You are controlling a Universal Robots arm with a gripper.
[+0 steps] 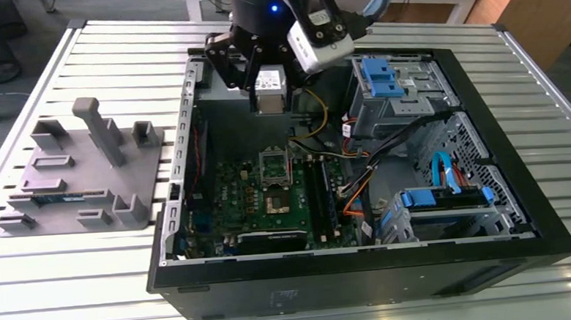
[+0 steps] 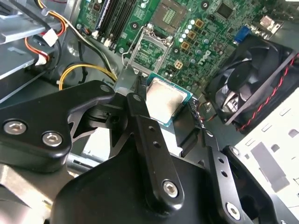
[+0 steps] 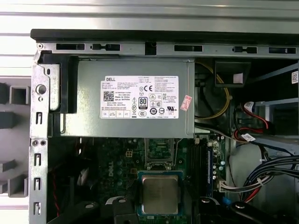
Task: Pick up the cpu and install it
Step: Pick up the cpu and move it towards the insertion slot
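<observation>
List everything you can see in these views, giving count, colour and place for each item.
table: one, silver, slatted, under everything
case: one, black, open, on the table
motherboard: one, green, inside the case
power supply: one, grey, inside the case
fan: one, black, inside the case
fixture: one, grey, exterior view's left of the case
cpu: one, silvery-grey, held above the motherboard
gripper: one, black, shut on the cpu
</observation>
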